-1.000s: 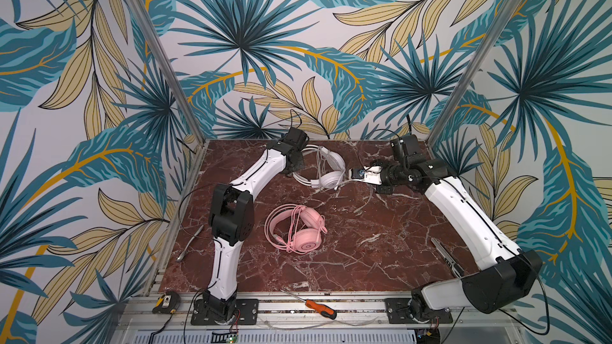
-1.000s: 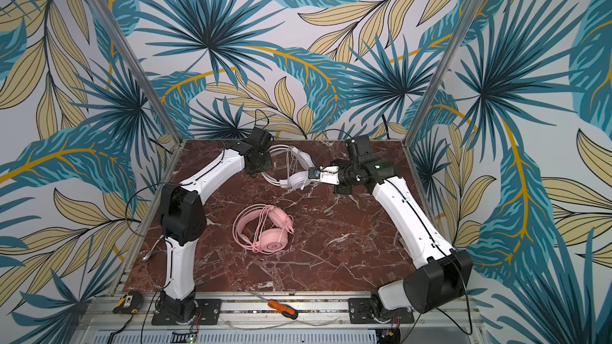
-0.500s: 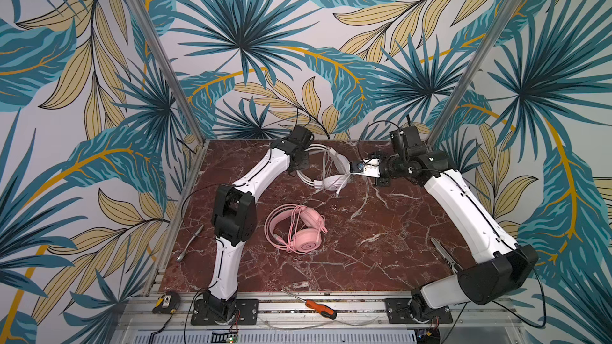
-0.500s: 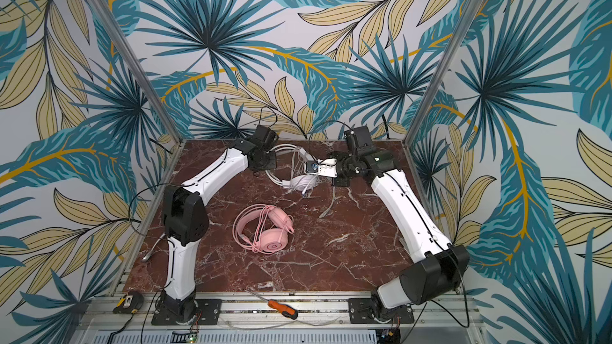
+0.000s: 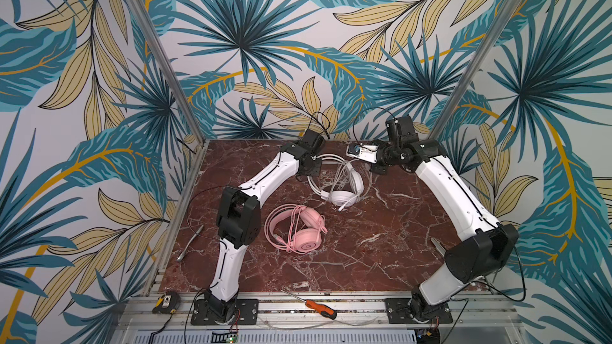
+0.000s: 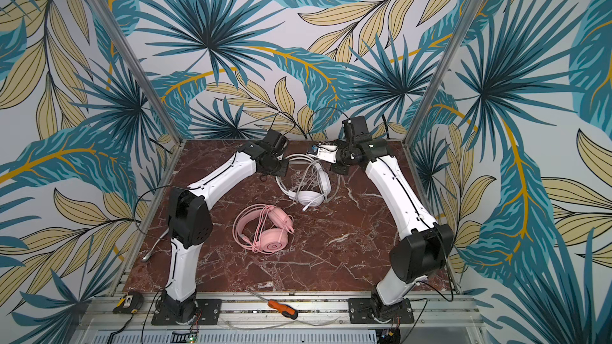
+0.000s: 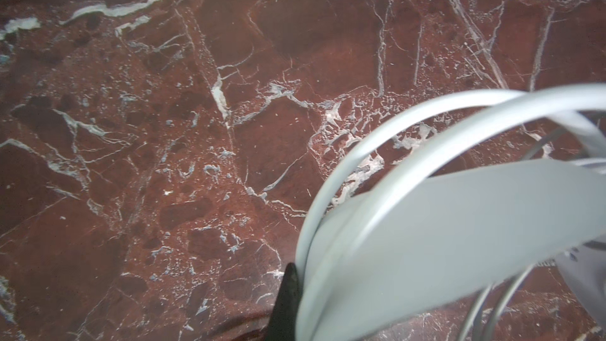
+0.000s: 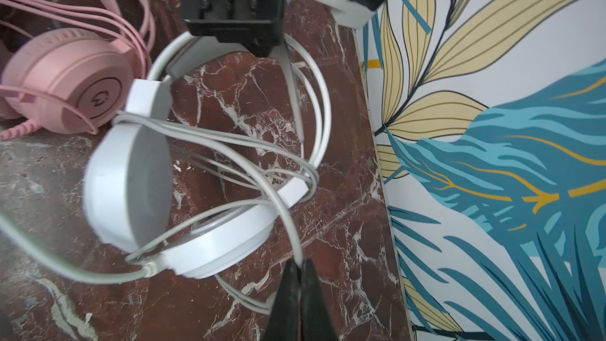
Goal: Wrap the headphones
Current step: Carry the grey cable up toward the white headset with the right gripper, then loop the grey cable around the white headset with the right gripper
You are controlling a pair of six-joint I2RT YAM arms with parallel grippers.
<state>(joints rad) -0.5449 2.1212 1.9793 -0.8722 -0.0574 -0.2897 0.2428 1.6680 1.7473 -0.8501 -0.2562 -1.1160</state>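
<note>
Two white robot arms reaching to a white padded over-ear headset (image 5: 342, 193) at the back of a red-brown marble tabletop (image 5: 381, 259).
Left gripper (image 5: 314, 173) pointing down, clamped shut on the headset's arched band; right gripper (image 8: 299, 275) pinched shut on the thin white cable (image 8: 288, 221). Both elbows bent near the front, forearms stretched backward. Pink padded over-ear headset (image 5: 299, 231) flat at mid-table, near the white one.
</note>
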